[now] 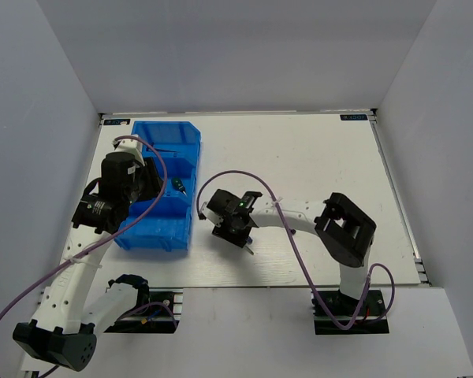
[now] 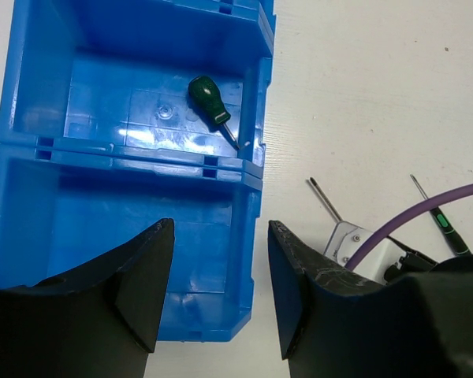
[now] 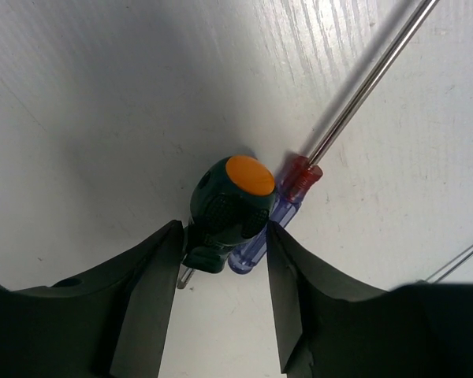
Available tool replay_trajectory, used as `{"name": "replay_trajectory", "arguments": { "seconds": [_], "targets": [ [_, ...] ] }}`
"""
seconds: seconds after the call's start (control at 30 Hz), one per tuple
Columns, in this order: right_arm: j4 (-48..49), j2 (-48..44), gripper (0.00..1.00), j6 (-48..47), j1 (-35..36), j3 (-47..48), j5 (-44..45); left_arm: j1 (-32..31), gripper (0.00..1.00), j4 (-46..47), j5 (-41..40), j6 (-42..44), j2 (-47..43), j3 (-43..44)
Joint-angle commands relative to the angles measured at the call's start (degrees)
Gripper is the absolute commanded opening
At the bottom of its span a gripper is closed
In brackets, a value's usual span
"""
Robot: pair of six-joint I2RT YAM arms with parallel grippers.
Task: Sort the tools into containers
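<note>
From above, one blue bin sits on the left of the white table, with the left arm reaching over it and the right arm bent in toward the table's middle, just right of the bin. Two tools show inside the bin: a thin dark one in the far compartment, and the bin's green screwdriver, lying in the middle compartment near the right wall. The left wrist view shows two compartments in full and part of a third beyond them. Here the bin's green screwdriver is alone in the middle one, its tip toward the right wall, while the nearer compartment lies below the left gripper. That gripper's two dark fingers stand wide apart and hold nothing. On the table right of the bin there are two thin tools: a thin metal shaft, its handle hidden, and a black-green thin screwdriver, with one purple cable arching over them. The right wrist view shows two handles side by side and touching on the table: an orange-capped green screwdriver and a blue-handled screwdriver whose long shaft runs up to the right. The right gripper brackets both, one finger close against each. Whether it is squeezing them cannot be told.
</note>
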Motion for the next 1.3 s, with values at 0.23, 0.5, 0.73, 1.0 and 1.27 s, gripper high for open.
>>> {"name": "replay_trajectory", "arguments": {
  "seconds": [0.23,0.5,0.73,1.0,1.27],
  "targets": [
    [1.0,2.1,0.49,-0.1,3.9,-1.2,1.0,0.2,0.61,-0.1,0.7,-0.2,-0.3,1.0],
    [0.5,2.2,0.49,0.0,5.7,-1.5,1.6,0.2,0.61,0.4,0.7,-0.2,0.2,1.0],
    [1.0,0.8,0.51,-2.0,7.2,-0.7,5.2,0.2,0.61,0.4,0.7,-0.2,0.2,1.0],
    [0.9,0.8,0.48,-2.1,8.6,-1.4,7.4,0.2,0.61,0.4,0.7,-0.2,0.2,1.0],
    [1.5,1.1,0.43,-1.3,10.1,-2.0,11.6,0.2,0.61,0.4,0.7,-0.2,-0.3,0.5]
  ]
}}
